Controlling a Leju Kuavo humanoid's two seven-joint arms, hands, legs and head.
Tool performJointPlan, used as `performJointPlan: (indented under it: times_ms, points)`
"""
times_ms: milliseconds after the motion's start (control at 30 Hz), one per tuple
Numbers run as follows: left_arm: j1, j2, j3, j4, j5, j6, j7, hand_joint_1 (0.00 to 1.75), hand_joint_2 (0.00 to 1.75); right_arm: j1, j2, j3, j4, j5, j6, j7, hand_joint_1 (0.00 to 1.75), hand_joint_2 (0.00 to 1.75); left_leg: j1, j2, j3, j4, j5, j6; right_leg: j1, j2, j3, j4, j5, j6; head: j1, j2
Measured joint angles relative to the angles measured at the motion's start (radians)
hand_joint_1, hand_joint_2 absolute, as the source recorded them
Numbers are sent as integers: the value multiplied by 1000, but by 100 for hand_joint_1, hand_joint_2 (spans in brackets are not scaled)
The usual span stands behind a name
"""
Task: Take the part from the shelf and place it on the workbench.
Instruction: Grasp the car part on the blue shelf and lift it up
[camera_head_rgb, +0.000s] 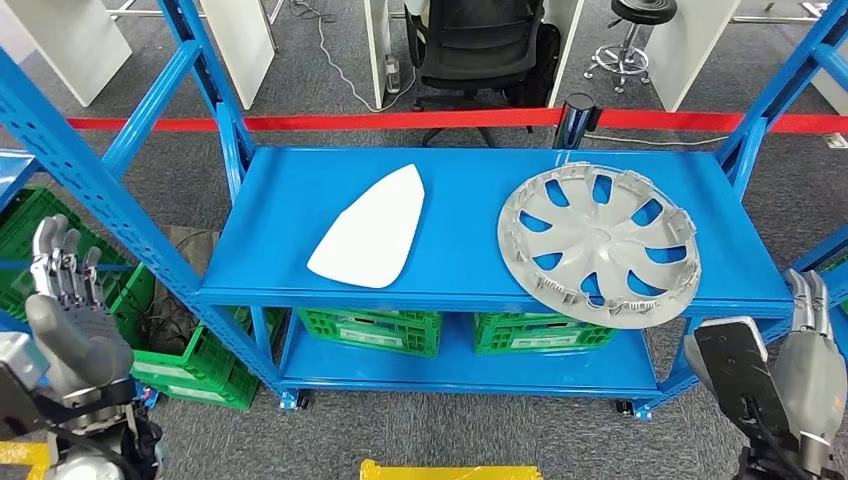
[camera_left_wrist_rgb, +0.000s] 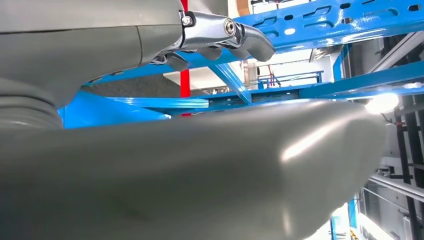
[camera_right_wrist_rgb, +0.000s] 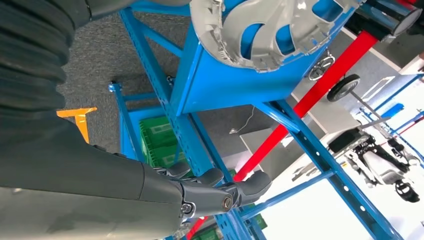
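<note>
Nearest, at lower left: left hand (camera_head_rgb: 62, 300), raised beside the shelf upright, fingers extended upward and slightly apart, holding nothing. At lower right: right hand (camera_head_rgb: 812, 350), likewise empty, fingers straight and loosely apart, just outside the shelf's right front corner.

Ahead, between the two hands: blue shelf (camera_head_rgb: 300, 200), top deck carrying two parts. Hubcap (camera_head_rgb: 598, 243) on the right half, lying flat, inner face up, its front edge overhanging the deck's front lip; confirmed from the right wrist, where the hubcap's rim (camera_right_wrist_rgb: 260, 35) projects past the deck edge. White panel (camera_head_rgb: 372, 228) on the left half, flat, long axis running from the near left toward the far right, pointed end away from the robot.

Judged: hubcap forward and inboard of the right hand, clearly the nearer of the two arms; overhanging rim offers the likeliest grip. Panel more central, somewhat nearer the left hand. Which part intended: not determinable.

Lower deck: green crates (camera_head_rgb: 370, 328).

Beyond: red tape (camera_head_rgb: 400, 121), black chair (camera_head_rgb: 475, 45).
</note>
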Motion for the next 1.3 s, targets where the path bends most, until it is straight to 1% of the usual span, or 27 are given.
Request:
performJointPlan:
  times_ms: [33,67,100,167,267,300,333,400,433,467,500,533,567,633,700,767,833,900,933,967,1000,1067,1100,1133,1167,1200,1300]
  points:
    - [1,0,0,0,0,1,0,0,0,1,0,-2,0,0,0,1,0,175,0,0,25,-68,46,3,0,1,9,0,-7,3,-3,0]
    - [1,0,0,0,0,2,0,0,0,1,0,-4,0,-1,0,2,0,175,-2,0,55,-138,78,6,1,1,14,0,-15,7,-6,0]
    - [1,0,0,0,0,2,0,0,0,2,0,-7,-1,-1,0,2,0,175,-3,0,86,-194,92,10,2,2,17,-1,-23,13,-8,0]
    - [1,-1,0,-1,-2,3,1,0,0,3,-1,-14,-3,-2,-1,3,0,175,-8,1,116,-244,84,21,3,3,25,-2,-29,28,-8,0]
    - [1,-3,0,-2,-8,5,3,0,0,3,-2,-22,-6,-2,-2,3,0,175,-6,-1,140,-262,80,41,-1,1,38,22,-33,44,-4,0]
    - [1,-3,0,-3,-10,5,4,0,0,2,-2,-25,-7,-2,-3,3,0,175,-5,-1,153,-265,79,45,-2,1,21,53,-47,48,1,0]
    - [1,-4,0,-3,-11,6,5,0,0,1,-3,-28,-8,-2,-4,4,0,175,-3,-1,163,-267,78,49,-2,0,-9,103,-66,50,7,0]
    - [1,-5,0,-3,-13,7,6,0,0,2,-3,-32,-10,-2,-5,4,0,175,-3,-2,167,-267,73,52,-3,-1,-91,224,-113,56,16,0]
    - [1,-5,0,-3,-13,7,7,0,0,4,-3,-33,-10,-2,-5,4,0,175,-3,-2,170,-267,68,52,-3,-1,-125,261,-130,58,19,0]
    - [2,-6,0,-3,-13,7,7,0,0,5,-3,-34,-10,-2,-5,4,0,175,-3,-2,176,-267,62,51,-5,-1,-145,266,-131,61,22,0]
    - [2,-6,0,-3,-13,7,8,0,0,5,-3,-35,-10,-2,-5,5,0,175,-3,-3,184,-267,55,49,-7,-1,-148,236,-109,62,25,0]
    - [2,-7,0,-2,-13,7,9,0,0,5,-4,-37,-10,-2,-5,5,0,175,-2,-3,194,-267,48,46,-9,-2,-136,178,-65,61,29,0]
    - [2,-7,0,-2,-13,7,12,0,0,5,-4,-39,-9,-2,-5,5,0,175,-3,-3,201,-266,39,42,-10,-4,-120,111,-12,59,33,0]
    - [1,-7,-1,-1,-14,7,17,0,0,6,-3,-41,-9,-3,-4,6,0,175,-5,-4,211,-263,22,31,-8,-9,-95,30,33,49,39,0]
    - [1,-8,-1,-1,-15,7,19,0,0,8,-3,-42,-9,-5,-3,7,0,175,-7,-5,219,-251,15,16,-4,-9,-84,21,25,32,39,0]
    - [1,-8,-2,-1,-17,8,19,0,0,8,-4,-45,-10,-6,-3,7,0,175,-4,-3,216,-224,5,5,-4,-6,-63,18,34,12,33,0]
    - [0,-8,-2,-1,-18,10,21,0,0,8,-3,-47,-10,-9,-3,7,0,175,-2,-1,175,-147,-35,0,-3,-6,-42,17,31,-3,24,0]
    - [-1,-8,-2,-1,-17,10,25,0,0,9,-3,-47,-10,-16,-3,6,0,175,-2,0,101,-31,-84,-3,-1,-5,-36,18,25,-8,15,0]
    - [0,-8,-2,0,-16,10,27,0,0,10,-3,-47,-9,-19,-2,6,0,175,-2,0,67,9,-93,-3,1,-4,-34,18,22,-9,11,0]
    - [0,-8,-2,1,-16,10,30,0,0,10,-3,-47,-8,-22,-2,6,0,175,-2,0,45,21,-85,-1,3,-3,-31,18,19,-9,7,0]
    - [0,-8,-2,1,-15,10,32,0,0,10,-2,-47,-8,-23,-2,6,0,175,-3,0,41,-2,-56,4,6,-2,-26,18,15,-9,4,0]
    - [-1,-8,-2,2,-18,10,35,0,0,10,-2,-47,-7,-23,-2,6,0,175,-11,0,75,-124,37,23,10,0,-14,17,6,-9,-1,0]
    - [-2,-8,-3,2,-20,10,36,0,0,10,-2,-47,-7,-23,-2,6,0,175,-18,0,93,-183,65,34,11,1,-9,17,2,-7,0,0]
    - [-4,-8,-3,1,-22,10,36,0,0,10,-1,-47,-6,-23,-2,6,0,175,-23,1,108,-225,80,43,10,1,-9,15,0,-3,-1,0]
    - [-6,-7,-3,1,-24,10,37,0,0,11,-1,-46,-5,-24,-2,6,0,175,-28,1,116,-242,83,48,8,1,-10,14,-1,1,-2,0]
    - [-8,-7,-4,1,-26,10,37,0,0,11,0,-45,-4,-24,-2,6,0,175,-30,1,121,-248,81,49,7,1,-11,14,-2,7,-4,0]
    - [-11,-8,-5,1,-27,10,37,0,0,9,0,-45,-3,-26,-2,6,0,175,-28,-1,127,-257,98,25,8,-1,-11,16,-2,5,-9,0]
